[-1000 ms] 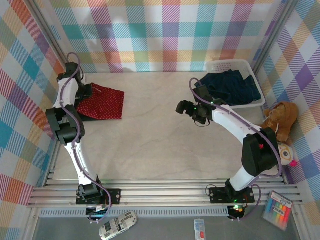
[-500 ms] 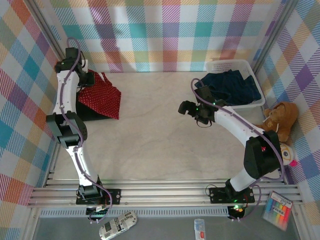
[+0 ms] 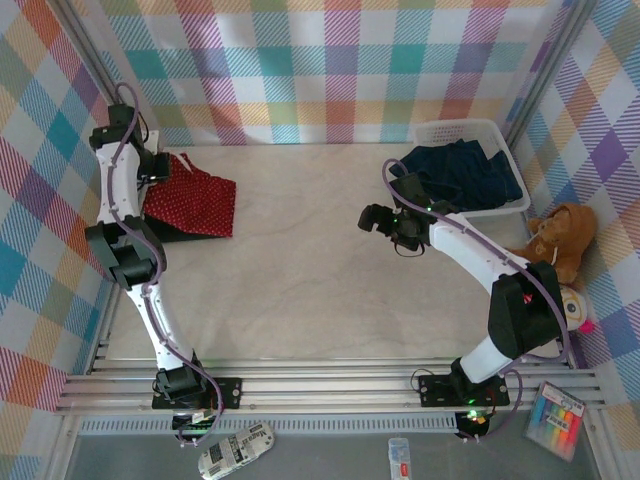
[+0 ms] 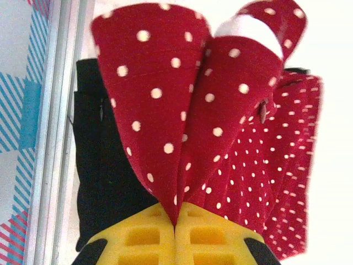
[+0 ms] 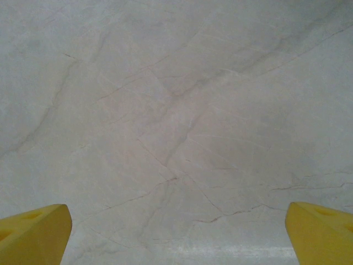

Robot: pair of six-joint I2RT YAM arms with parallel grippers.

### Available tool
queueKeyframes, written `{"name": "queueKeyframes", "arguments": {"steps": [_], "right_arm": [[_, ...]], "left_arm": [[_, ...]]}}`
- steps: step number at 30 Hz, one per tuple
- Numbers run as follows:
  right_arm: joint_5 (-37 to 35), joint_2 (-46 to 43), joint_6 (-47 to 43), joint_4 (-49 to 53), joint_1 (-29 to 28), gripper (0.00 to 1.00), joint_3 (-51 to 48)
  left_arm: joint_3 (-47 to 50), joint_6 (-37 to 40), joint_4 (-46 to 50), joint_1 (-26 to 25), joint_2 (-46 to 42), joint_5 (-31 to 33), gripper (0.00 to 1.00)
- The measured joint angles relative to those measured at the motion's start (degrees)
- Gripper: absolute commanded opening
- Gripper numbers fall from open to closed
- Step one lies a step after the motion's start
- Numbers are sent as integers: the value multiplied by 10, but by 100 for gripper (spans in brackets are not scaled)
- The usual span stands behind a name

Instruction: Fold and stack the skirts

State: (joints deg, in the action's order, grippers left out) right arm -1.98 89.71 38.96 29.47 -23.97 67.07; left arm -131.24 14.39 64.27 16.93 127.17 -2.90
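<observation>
Here the left pincer [image 4: 175,221] is closed tight on an edge of the red cloth skirt with small white dots [image 4: 160,99], the cloth pinched between its yellow fingers [image 4: 143,237]. The held part runs away from the pincer in two folds, and the rest of this skirt lies on the pale marble-patterned bench [image 3: 320,280] at the far left corner. It lies partly over the plain black cloth skirt [image 4: 96,165], which is flat on the bench just beside the metal rail [image 4: 60,110] of the left wall. The right pincer [image 3: 375,218] hangs above the bare middle of the bench, its jaws wide apart with nothing between them. The dark blue denim skirts [image 3: 465,175] are heaped inside the white plastic mesh basket [image 3: 455,127] at the far right corner, well apart from the other two skirts.
</observation>
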Motion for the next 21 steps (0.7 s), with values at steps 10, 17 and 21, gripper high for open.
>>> {"name": "queueKeyframes", "arguments": {"steps": [10, 17, 21], "right_arm": [[-36, -43, 0, 24, 0, 99, -41], [-71, -68, 0, 30, 16, 99, -46], [-75, -71, -4, 29, 39, 99, -46]], "left_arm": [[26, -26, -64, 58, 66, 65, 100], [138, -149, -129, 45, -23, 12, 100], [148, -200, -156, 0, -40, -31, 100]]}}
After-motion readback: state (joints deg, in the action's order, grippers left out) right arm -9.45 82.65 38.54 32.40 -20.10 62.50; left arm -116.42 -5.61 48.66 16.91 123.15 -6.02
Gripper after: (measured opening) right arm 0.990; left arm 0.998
